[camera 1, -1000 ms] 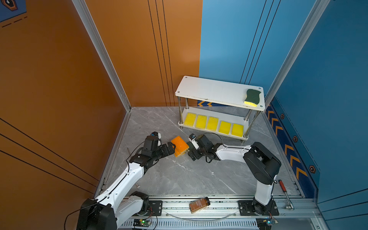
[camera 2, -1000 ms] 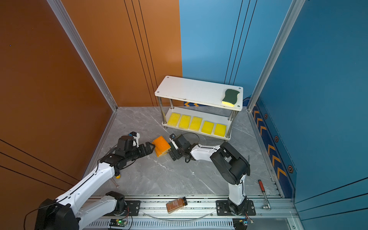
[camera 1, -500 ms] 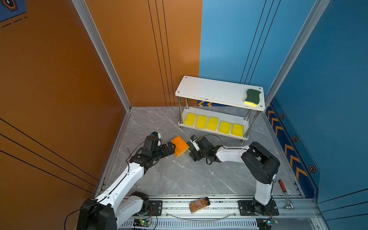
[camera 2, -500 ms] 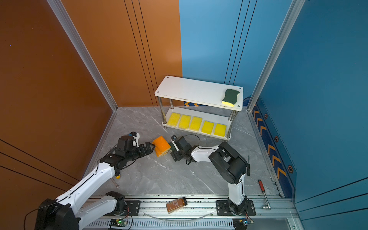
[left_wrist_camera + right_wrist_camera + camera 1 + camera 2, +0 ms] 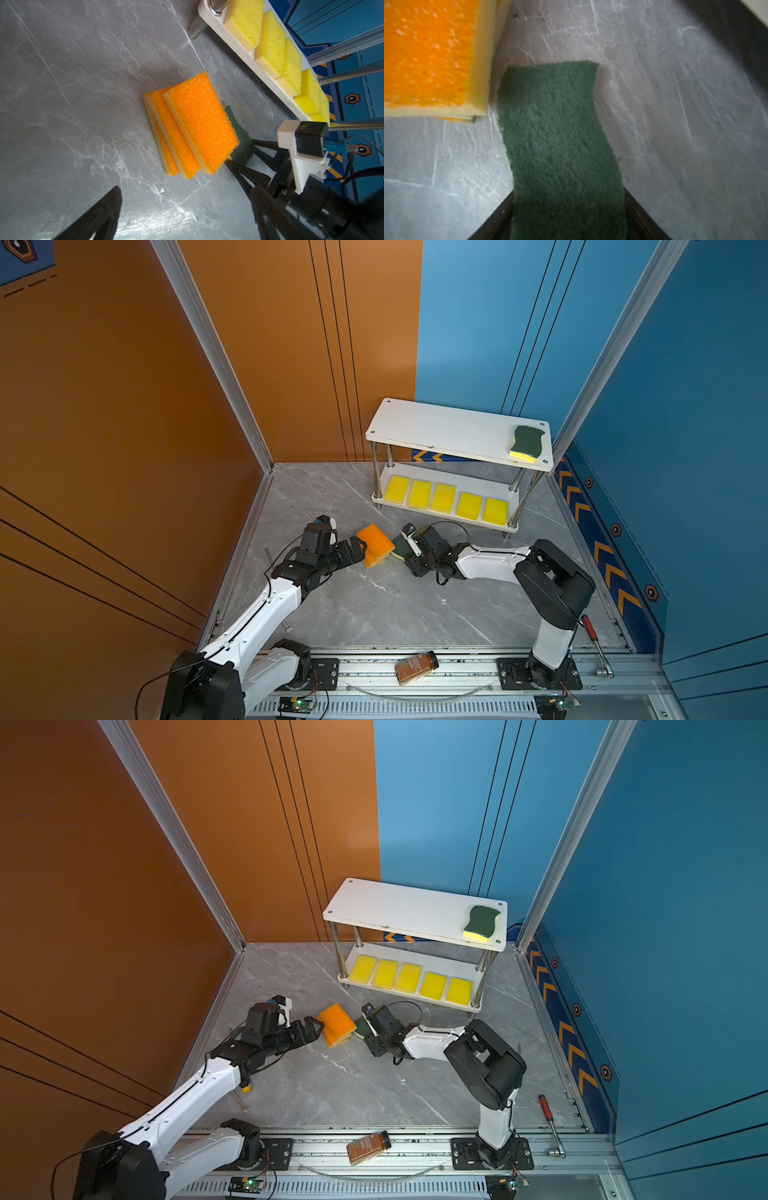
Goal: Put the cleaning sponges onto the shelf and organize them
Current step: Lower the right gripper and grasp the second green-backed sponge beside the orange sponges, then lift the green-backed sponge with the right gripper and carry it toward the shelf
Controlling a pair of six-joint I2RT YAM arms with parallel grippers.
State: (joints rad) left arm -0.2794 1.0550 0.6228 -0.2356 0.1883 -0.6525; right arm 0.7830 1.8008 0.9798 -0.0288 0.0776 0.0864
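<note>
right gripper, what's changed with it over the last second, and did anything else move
The right gripper has narrowed its jaws around the green-topped sponge on the floor; a firm grip isn't clear yet. Unchanged: left gripper open beside the orange sponge stack, five yellow sponges and the shelved green sponge on the shelf.
</note>
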